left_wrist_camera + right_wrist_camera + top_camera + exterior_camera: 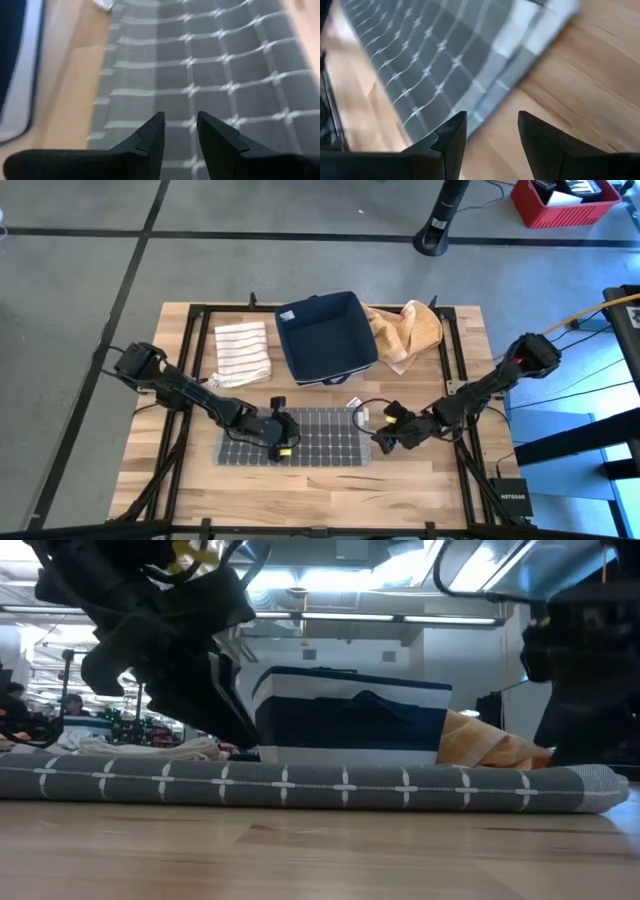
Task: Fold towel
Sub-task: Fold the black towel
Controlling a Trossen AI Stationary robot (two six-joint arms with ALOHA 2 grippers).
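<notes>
A grey towel [300, 437] with a white grid lies folded flat on the table, its folded edge [300, 785] showing thick in the low view. My left gripper [278, 438] hovers over the towel's left-middle, open, fingertips [180, 125] apart above the cloth [210, 65]. My right gripper [385, 438] sits just off the towel's right end, open, its fingers [490, 122] over bare wood beside the towel's edge [485, 100]. Neither visibly touches the towel.
A dark blue bin [325, 335] stands at the far middle of the table. A striped white towel [243, 352] lies to its left and a tan cloth [405, 332] to its right. Bare wood [300, 485] runs along the near edge.
</notes>
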